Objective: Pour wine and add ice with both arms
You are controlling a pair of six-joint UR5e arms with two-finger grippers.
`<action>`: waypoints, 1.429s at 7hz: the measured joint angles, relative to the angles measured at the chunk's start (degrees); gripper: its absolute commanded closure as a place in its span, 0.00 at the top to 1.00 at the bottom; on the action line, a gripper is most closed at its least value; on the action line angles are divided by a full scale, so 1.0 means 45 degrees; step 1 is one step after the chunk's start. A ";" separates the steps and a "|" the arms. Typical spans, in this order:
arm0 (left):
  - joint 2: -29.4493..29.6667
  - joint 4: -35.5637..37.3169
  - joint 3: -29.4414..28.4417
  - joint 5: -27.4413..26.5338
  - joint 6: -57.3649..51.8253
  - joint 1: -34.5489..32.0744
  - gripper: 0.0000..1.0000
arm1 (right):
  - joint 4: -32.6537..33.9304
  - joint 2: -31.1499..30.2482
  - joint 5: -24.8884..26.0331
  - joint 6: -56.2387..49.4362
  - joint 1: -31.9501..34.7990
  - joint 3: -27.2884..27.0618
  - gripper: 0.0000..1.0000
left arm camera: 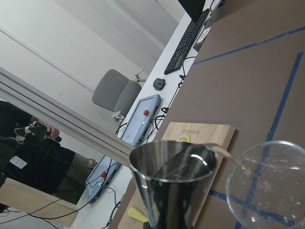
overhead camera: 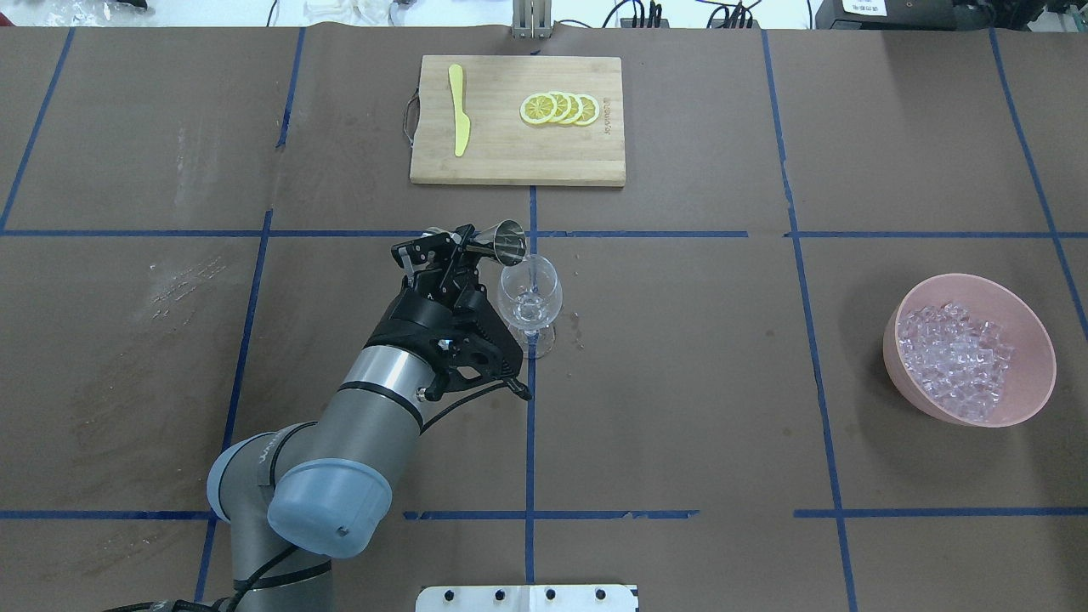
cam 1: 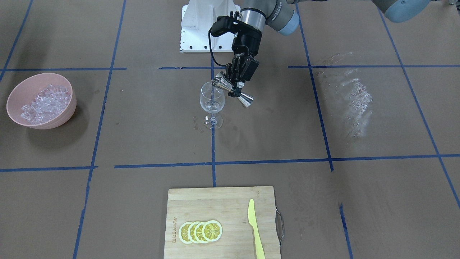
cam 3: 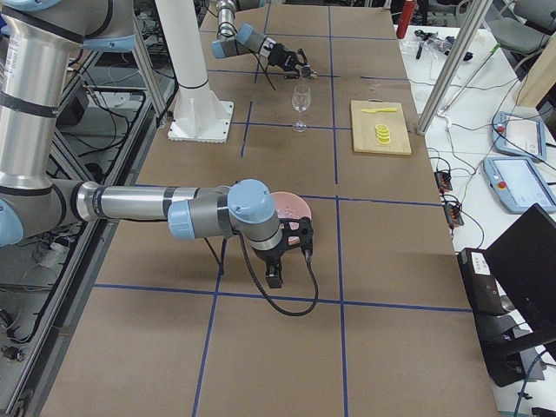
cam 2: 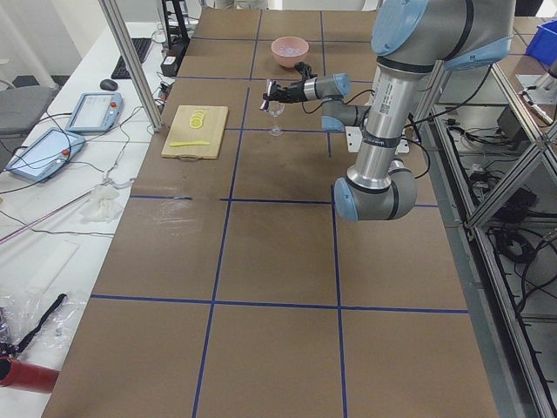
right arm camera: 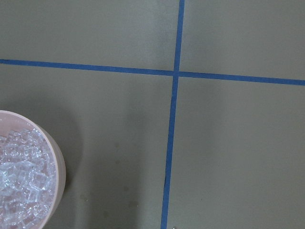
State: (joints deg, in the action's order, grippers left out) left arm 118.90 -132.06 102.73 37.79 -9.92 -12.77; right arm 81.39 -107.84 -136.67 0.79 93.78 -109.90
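Table (overhead camera: 680, 425): brown covering, blue tape lines in a grid
Wet smear (overhead camera: 183, 280): pale streaks on the table's left part in the overhead view, well apart from everything else
Left arm (overhead camera: 374, 399): comes in from the lower left and reaches to the table's middle
Left gripper (cam 1: 235, 90): fingers clamped on the narrow waist of the jigger
Jigger (cam 1: 246, 99): steel double cone, tilted steeply, one mouth right at the glass rim
Wine (left arm camera: 228, 155): a thin clear stream from the jigger's lip into the glass, seen in the left wrist view; what sits in the bowl of the glass is hard to make out
Wine glass (overhead camera: 529, 293): upright on a blue line at the table's middle, just beside the gripper
Drops (overhead camera: 578, 327): a few wet specks near the glass foot
Cutting board (overhead camera: 510, 153): at the far edge, beyond the glass
Knife (overhead camera: 459, 110): yellow, on the board's left part
Lemon slices (overhead camera: 561, 109): four, overlapping in a row, on the board's right part
Bowl (overhead camera: 1041, 374): pink, far right, well apart from the glass
Ice (overhead camera: 956, 357): small clear cubes heaped in the bowl
Right arm (cam 3: 148, 204): seen only from the right side, stretched low toward the bowl
Right gripper (cam 3: 295, 236): near the bowl; I cannot tell whether its fingers are apart or together
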 measured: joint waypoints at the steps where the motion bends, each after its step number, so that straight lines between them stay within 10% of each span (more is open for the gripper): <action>1: 0.0002 0.0000 -0.0033 -0.0294 -0.0577 0.0003 0.00 | 0.0000 0.0000 0.0000 0.0000 0.0000 0.0010 1.00; 10: 0.0149 -0.0108 -0.0051 -0.1613 -0.5296 0.0261 0.00 | 0.0015 -0.0262 -0.0019 -0.0013 0.0075 0.0065 1.00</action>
State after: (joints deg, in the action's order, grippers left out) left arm 119.57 -132.55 102.50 30.53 -33.75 -11.60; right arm 81.45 -109.02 -136.76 0.73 94.11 -109.60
